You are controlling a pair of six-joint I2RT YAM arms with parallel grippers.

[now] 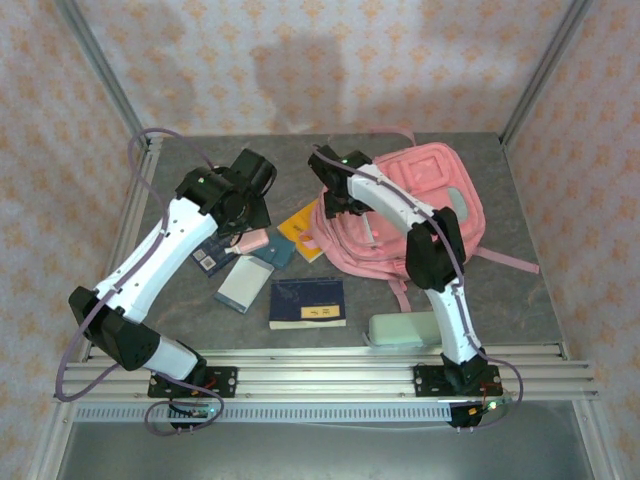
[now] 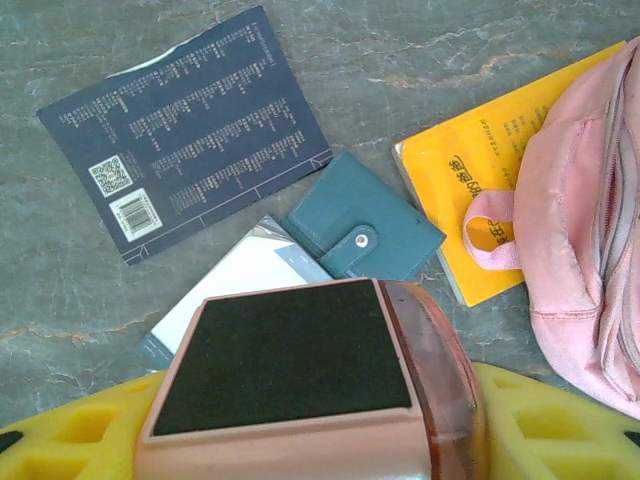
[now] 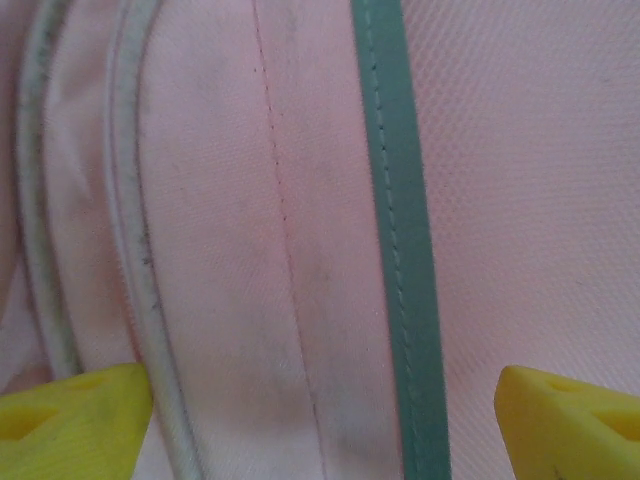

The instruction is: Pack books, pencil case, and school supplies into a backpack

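1. backpack [image 1: 425,200]: pink, lying flat at the far right of the table [image 1: 500,300], with its straps trailing toward the near and right edges. in the left wrist view its edge [image 2: 585,230] and a small pink loop lie over the corner of the orange-yellow book [image 2: 470,180].
2. right gripper [image 1: 335,205]: poised over the left part of the backpack. in the right wrist view [image 3: 320,420] its yellow fingertips [image 3: 70,420] stand wide apart with nothing held, pink fabric, pale piping and a teal trim strip [image 3: 395,230] between them.
3. pink gadget [image 2: 300,370]: boxy with a black top face, clamped between the yellow fingers of the left gripper [image 2: 310,445]. from above it shows just below that gripper [image 1: 245,222] at [image 1: 253,241].
4. teal pad [image 2: 365,230]: square with a snap tab, flat on the table, touching the orange-yellow book [image 1: 300,225] and overlapping the pale blue-grey book [image 2: 240,285].
5. dark blue book [image 2: 190,130] [image 1: 212,255]: back cover up, barcode showing, left of the pad and partly under the left arm.
6. pale blue-grey book [image 1: 244,284] and navy book [image 1: 307,303]: side by side nearer the arm bases.
7. pencil case [image 1: 405,328]: mint green, at the near edge beside the right arm.
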